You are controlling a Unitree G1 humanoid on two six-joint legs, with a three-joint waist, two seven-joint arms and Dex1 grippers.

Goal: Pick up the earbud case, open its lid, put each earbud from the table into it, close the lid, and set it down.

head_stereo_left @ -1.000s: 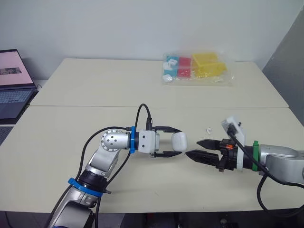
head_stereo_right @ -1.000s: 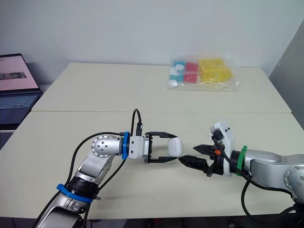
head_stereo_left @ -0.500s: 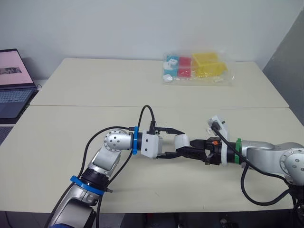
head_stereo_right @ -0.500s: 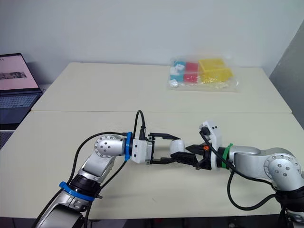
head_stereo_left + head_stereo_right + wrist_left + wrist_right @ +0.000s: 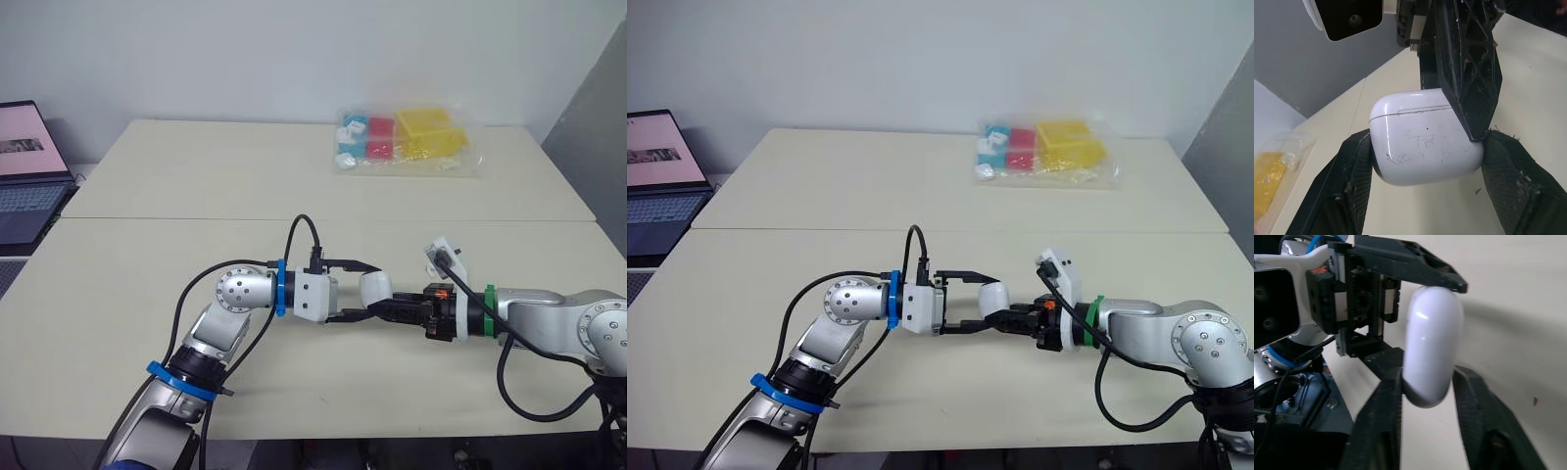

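Two end effectors meet near the front middle of the pale worktop [image 5: 196, 196] in the head camera views. The left end effector [image 5: 369, 291] grips the white earbud case [image 5: 376, 285] between its two black fingers, one above and one below, and holds it off the worktop. The right end effector [image 5: 382, 309] reaches in from the other side and its tips are at the lower end of the case. At the far side lies a clear plastic bag [image 5: 407, 142] with yellow, red and blue boxes; any labels on them are too small to read. A laptop [image 5: 24, 171] stands at the left and is cut off by the edge. Its pink screen carries a small strip that cannot be read.

In the left wrist view the case sits clamped between the two fingers [image 5: 1354, 188]. Its lid seam is a thin closed line. The face has some scuffs and a small dot but no readable brand. One finger [image 5: 1469, 73] of the right end effector lies flat across one end of this face and hides it.

In the right wrist view the case is seen from its narrow side. The right fingers [image 5: 1383, 431] close on its lower end, one against each face. A left finger [image 5: 1410, 259] rests on its top; the opposite one is partly hidden behind the case.
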